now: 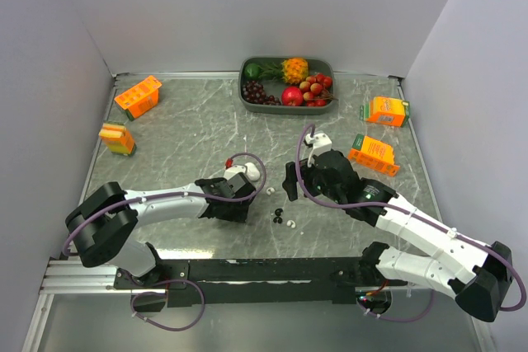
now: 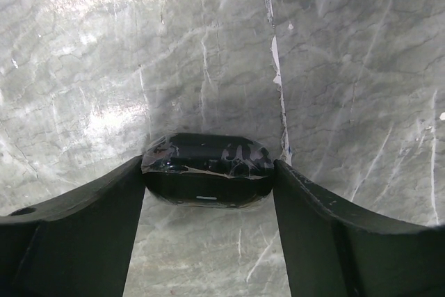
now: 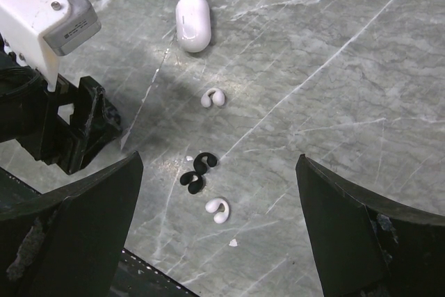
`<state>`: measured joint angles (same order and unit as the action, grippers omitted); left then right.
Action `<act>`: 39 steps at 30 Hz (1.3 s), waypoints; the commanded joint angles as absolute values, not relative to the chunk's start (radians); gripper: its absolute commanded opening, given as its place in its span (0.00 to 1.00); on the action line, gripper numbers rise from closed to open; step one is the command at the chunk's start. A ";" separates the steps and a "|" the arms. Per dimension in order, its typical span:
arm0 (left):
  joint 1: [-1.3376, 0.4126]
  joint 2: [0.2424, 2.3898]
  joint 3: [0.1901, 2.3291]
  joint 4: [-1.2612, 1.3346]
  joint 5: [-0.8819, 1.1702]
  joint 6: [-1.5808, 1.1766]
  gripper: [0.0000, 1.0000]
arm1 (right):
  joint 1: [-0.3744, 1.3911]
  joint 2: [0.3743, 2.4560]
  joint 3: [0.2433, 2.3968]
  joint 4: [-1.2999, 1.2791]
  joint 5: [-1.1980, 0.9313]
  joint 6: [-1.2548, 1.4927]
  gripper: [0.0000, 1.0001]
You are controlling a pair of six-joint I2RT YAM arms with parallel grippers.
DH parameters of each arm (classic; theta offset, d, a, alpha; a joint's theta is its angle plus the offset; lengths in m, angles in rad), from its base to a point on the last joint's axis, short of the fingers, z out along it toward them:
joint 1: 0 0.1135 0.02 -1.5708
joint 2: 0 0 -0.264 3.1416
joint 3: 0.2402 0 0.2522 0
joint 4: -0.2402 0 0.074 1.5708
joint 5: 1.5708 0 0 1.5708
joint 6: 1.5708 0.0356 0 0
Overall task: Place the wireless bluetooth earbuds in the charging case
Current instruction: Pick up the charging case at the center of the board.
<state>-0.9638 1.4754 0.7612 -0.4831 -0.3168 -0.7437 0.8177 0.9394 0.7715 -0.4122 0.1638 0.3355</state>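
A glossy black charging case (image 2: 206,165) lies on the marble table, lid closed, and my left gripper (image 2: 208,175) is shut on it, one finger against each end. In the top view this gripper (image 1: 232,198) hides that case. A white charging case (image 3: 192,22) lies closed just beyond it. Between the arms lie the earbuds: one white bud (image 3: 213,97), two black buds (image 3: 204,161) touching each other, and another white bud (image 3: 217,209). My right gripper (image 3: 219,165) hangs open above the black and white buds, touching none.
A grey tray (image 1: 286,105) of toy fruit stands at the back. Orange cartons lie at the back left (image 1: 138,96) (image 1: 117,138) and at the right (image 1: 386,110) (image 1: 373,153). The black rail (image 1: 264,269) runs along the near edge.
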 commanded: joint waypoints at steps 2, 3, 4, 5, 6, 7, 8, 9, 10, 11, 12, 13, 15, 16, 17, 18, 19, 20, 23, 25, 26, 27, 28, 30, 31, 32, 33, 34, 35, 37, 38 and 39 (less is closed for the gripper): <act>-0.968 1.471 0.759 -0.460 -0.301 -0.738 0.66 | 0.821 0.911 0.769 -0.413 0.179 0.339 0.99; -0.969 1.463 0.756 -0.457 -0.302 -0.738 0.62 | 0.821 0.911 0.772 -0.414 0.179 0.339 0.99; -0.973 1.459 0.755 -0.454 -0.305 -0.738 0.58 | 0.821 0.910 0.775 -0.416 0.176 0.341 0.99; -0.976 1.451 0.753 -0.450 -0.311 -0.739 0.55 | 0.821 0.911 0.779 -0.417 0.178 0.342 0.99; -0.983 1.431 0.752 -0.439 -0.314 -0.741 0.44 | 0.821 0.910 0.782 -0.419 0.176 0.342 0.99; -0.985 1.422 0.749 -0.434 -0.324 -0.742 0.39 | 0.821 0.908 0.787 -0.420 0.175 0.345 0.99; -0.988 1.413 0.744 -0.430 -0.330 -0.745 0.34 | 0.821 0.908 0.795 -0.423 0.173 0.345 0.99; -0.989 1.393 0.744 -0.426 -0.334 -0.747 0.22 | 0.821 0.905 0.799 -0.425 0.172 0.348 0.99; -0.995 1.382 0.742 -0.417 -0.340 -0.747 0.16 | 0.819 0.904 0.804 -0.428 0.169 0.351 0.99; -0.997 1.371 0.738 -0.411 -0.354 -0.747 0.10 | 0.821 0.904 0.813 -0.431 0.167 0.351 0.99; -1.000 1.350 0.738 -0.410 -0.365 -0.749 0.01 | 0.821 0.897 0.818 -0.433 0.166 0.354 0.99; -1.006 1.338 0.735 -0.403 -0.374 -0.750 0.01 | 0.821 0.894 0.821 -0.433 0.160 0.356 0.99; -1.011 1.295 0.726 -0.385 -0.397 -0.750 0.01 | 0.821 0.890 0.836 -0.442 0.161 0.359 0.99; -1.014 1.279 0.723 -0.377 -0.405 -0.749 0.01 | 0.821 0.885 0.842 -0.443 0.161 0.362 0.99; -1.014 1.263 0.712 -0.358 -0.413 -0.747 0.01 | 0.821 0.882 0.854 -0.451 0.163 0.367 0.99; -1.015 1.225 0.706 -0.344 -0.422 -0.744 0.01 | 0.821 0.881 0.862 -0.454 0.164 0.368 0.99; -1.017 1.204 0.700 -0.325 -0.428 -0.741 0.01 | 0.821 0.877 0.868 -0.456 0.166 0.376 0.99; -1.017 1.184 0.684 -0.307 -0.431 -0.736 0.01 | 0.821 0.876 0.882 -0.459 0.173 0.379 0.99; -1.017 1.100 0.644 -0.224 -0.465 -0.738 0.01 | 0.819 0.880 0.911 -0.468 0.190 0.396 0.99; -1.017 1.039 0.614 -0.108 -0.451 -0.713 0.01 | 0.819 0.891 0.939 -0.480 0.180 0.397 0.99; -1.019 1.020 0.577 -0.057 -0.436 -0.684 0.01 | 0.818 0.906 0.949 -0.486 0.163 0.396 0.99; -1.019 0.990 0.560 0.033 -0.424 -0.672 0.01 | 0.818 0.916 0.962 -0.492 0.129 0.393 0.99; -1.020 0.973 0.542 0.096 -0.395 -0.657 0.01 | 0.818 0.925 0.988 -0.509 0.109 0.390 0.99; -1.038 0.924 0.465 0.203 -0.376 -0.586 0.01 | 0.816 0.946 1.011 -0.523 0.046 0.382 0.99; -1.049 0.907 0.439 0.321 -0.367 -0.560 0.01 | 0.816 0.950 1.025 -0.529 0.031 0.382 0.99; -1.057 0.893 0.389 0.374 -0.364 -0.502 0.01 | 0.815 0.950 1.031 -0.528 0.019 0.383 0.99; -1.072 0.868 0.365 0.432 -0.362 -0.471 0.01 | 0.815 0.948 1.032 -0.526 0.006 0.382 0.99; -1.078 0.861 0.347 0.509 -0.357 -0.439 0.01 | 0.812 0.946 1.040 -0.523 -0.027 0.380 0.99; -1.083 0.856 0.322 0.543 -0.342 -0.369 0.01 | 0.810 0.948 1.043 -0.523 -0.044 0.379 0.99; -1.095 0.851 0.305 0.590 -0.302 -0.283 0.01 | 0.805 0.956 1.064 -0.535 -0.081 0.371 0.99; -1.100 0.853 0.298 0.616 -0.275 -0.212 0.01 | 0.802 0.971 1.072 -0.554 -0.095 0.367 0.99; -1.106 0.851 0.296 0.624 -0.264 -0.183 0.01 | 0.801 0.977 1.081 -0.564 -0.104 0.362 0.99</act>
